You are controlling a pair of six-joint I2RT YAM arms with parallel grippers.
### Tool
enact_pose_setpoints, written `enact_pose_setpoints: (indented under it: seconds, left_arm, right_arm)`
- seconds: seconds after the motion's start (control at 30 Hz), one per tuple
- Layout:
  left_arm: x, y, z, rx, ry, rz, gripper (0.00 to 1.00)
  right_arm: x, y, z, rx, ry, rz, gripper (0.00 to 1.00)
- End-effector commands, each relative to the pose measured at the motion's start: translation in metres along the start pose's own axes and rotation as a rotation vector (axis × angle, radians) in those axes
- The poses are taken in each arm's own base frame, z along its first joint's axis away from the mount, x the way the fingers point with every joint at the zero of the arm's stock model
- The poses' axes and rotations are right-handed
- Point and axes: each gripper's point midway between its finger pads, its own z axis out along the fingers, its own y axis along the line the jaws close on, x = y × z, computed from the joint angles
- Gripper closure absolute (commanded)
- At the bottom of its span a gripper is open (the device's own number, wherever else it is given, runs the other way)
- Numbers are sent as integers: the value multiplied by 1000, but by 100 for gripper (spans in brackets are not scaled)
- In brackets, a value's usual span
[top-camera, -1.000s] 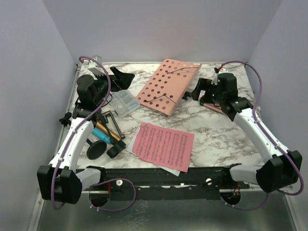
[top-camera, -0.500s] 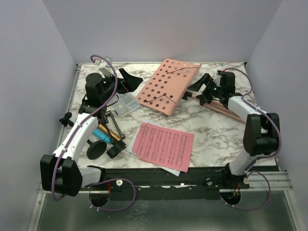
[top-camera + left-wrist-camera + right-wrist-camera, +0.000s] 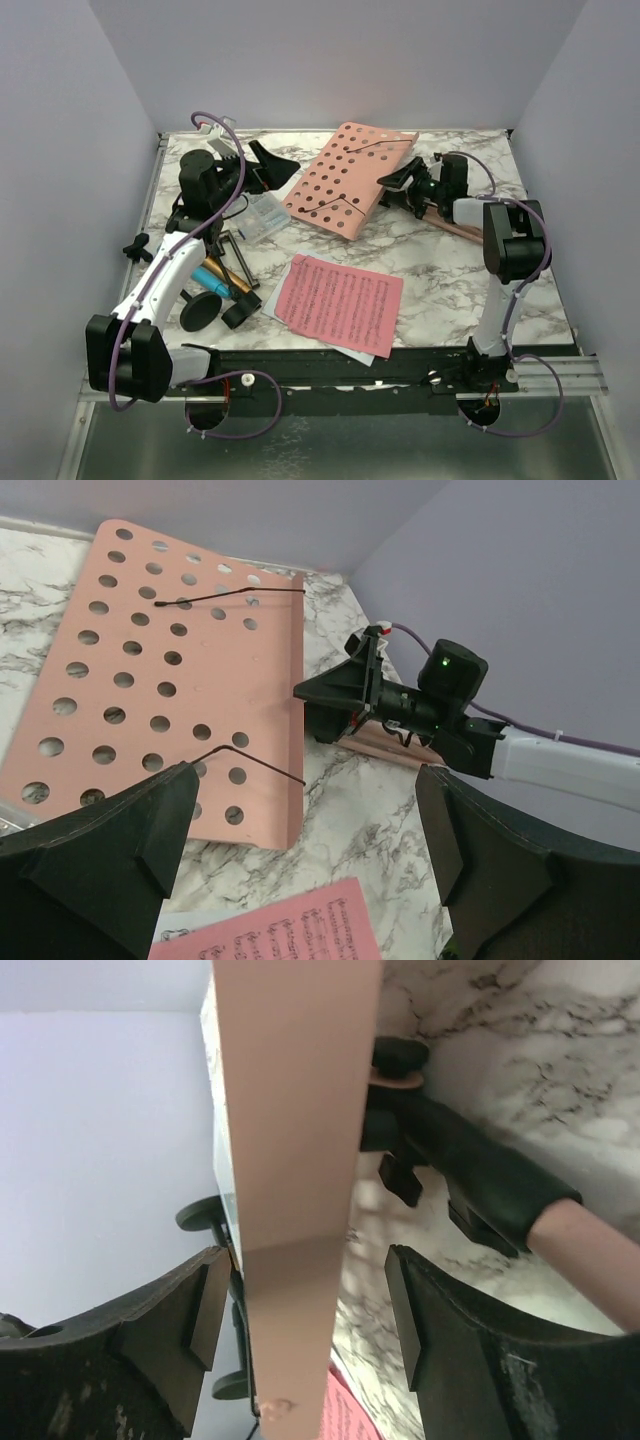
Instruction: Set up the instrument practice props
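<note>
The pink perforated music rack (image 3: 345,180) lies flat at the back middle of the table; its thin pink legs (image 3: 452,224) lie folded to its right. My right gripper (image 3: 398,186) is open, its jaws on either side of the rack's right edge (image 3: 300,1160), beside the black stand joint (image 3: 470,1180). My left gripper (image 3: 270,165) is open and empty, raised left of the rack (image 3: 170,680). A pink sheet-music page (image 3: 340,303) lies on a white page (image 3: 358,355) at the front. Gold (image 3: 222,272) and blue (image 3: 210,278) microphones and two black round mounts (image 3: 200,310) lie at the left.
A small clear compartment box (image 3: 258,213) sits between my left gripper and the rack. A black metal bracket (image 3: 230,248) lies by the microphones. Grey walls close in the table on three sides. Bare marble (image 3: 450,290) shows at the right front.
My right arm has folded in and its gripper has moved left to the rack's right edge. My left gripper has shifted slightly right, toward the rack.
</note>
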Motion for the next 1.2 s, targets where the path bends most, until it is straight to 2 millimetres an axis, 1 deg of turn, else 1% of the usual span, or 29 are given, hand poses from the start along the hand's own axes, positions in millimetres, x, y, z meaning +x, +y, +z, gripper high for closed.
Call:
enact_pose_setpoints:
  seconds: [0.0, 0.07, 0.17, 0.3, 0.33, 0.43, 0.53, 0.57, 0.6, 0.67, 0.73, 0.8, 0.9, 1.0, 1.07, 1.13, 1.17]
  left_arm:
    - [-9, -15, 4, 58, -10, 7, 1]
    - [-9, -14, 4, 57, -9, 5, 1]
    - [-7, -12, 5, 54, -4, 2, 1]
    - [-6, -9, 7, 50, 0, -2, 1]
    - [-5, -9, 8, 50, 3, -3, 1]
    - [-5, -7, 8, 47, 3, -4, 1]
    - [-5, -7, 8, 46, 1, 1, 1]
    - [-5, -6, 8, 44, 2, -1, 1]
    - [-5, -6, 8, 44, 3, -2, 1]
    - [-4, -6, 9, 43, 4, -3, 1]
    - [-4, -6, 9, 43, 4, -3, 1]
    - [-5, -7, 8, 44, 1, -1, 1]
    - [-10, -10, 5, 50, -10, 7, 1]
    - [-24, -17, -6, 47, -34, 34, 1]
    - [-40, -23, -17, 48, -66, 59, 1]
    - [-54, -24, -29, 35, -113, 77, 1]
    - [-61, -21, -34, 15, -139, 83, 1]
  right_arm:
    - [-7, 17, 15, -88, -5, -15, 30]
    - [-9, 15, 19, -101, -15, -3, 35]
    - [-14, 14, 25, -113, -25, 14, 37]
    - [-20, 22, 33, -144, -28, 26, 37]
    - [-21, 24, 35, -151, -27, 27, 38]
    - [-23, 32, 35, -188, -31, 49, 52]
    - [-25, 48, 31, -243, -35, 58, 65]
    - [-26, 53, 30, -253, -32, 58, 71]
    - [-28, 61, 27, -269, -29, 49, 79]
    - [-32, 79, 18, -303, -35, 39, 87]
    - [-38, 99, 3, -339, -56, 25, 89]
    - [-46, 123, -16, -371, -83, -4, 89]
    - [-57, 149, -44, -405, -116, -28, 92]
    - [-64, 176, -71, -469, -139, -20, 100]
    - [-66, 195, -84, -521, -150, -19, 100]
    - [-68, 216, -94, -566, -158, -27, 100]
    - [-70, 227, -100, -588, -162, -31, 100]
